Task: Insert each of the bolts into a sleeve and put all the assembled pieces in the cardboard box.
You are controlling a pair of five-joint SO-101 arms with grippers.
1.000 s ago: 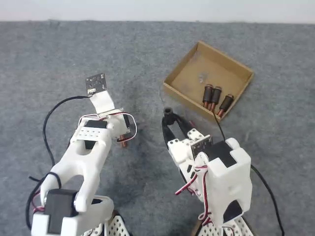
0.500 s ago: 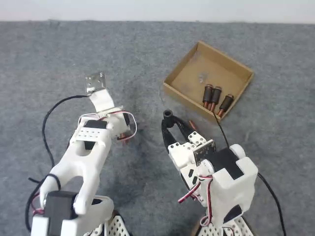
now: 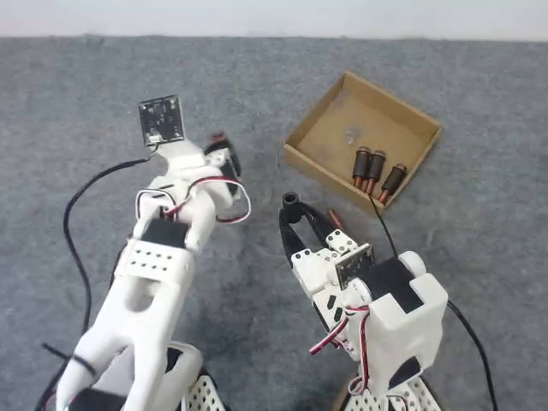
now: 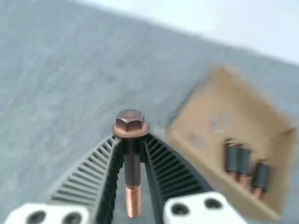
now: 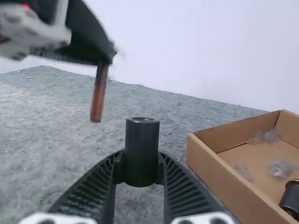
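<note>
above grey carpet (image 3: 497, 214), left jaws clamp bolt (image 4: 132, 161), right jaws sleeve (image 5: 141, 149).

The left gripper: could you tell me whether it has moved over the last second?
Yes. In the high view the left gripper, shut on the bolt, has moved up the picture, now level with the left corner of the cardboard box.

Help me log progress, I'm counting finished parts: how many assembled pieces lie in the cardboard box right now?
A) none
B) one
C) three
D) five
C: three assembled pieces lie side by side in the cardboard box, while the left hand grips a bolt and the right hand a sleeve, both outside it.
</note>
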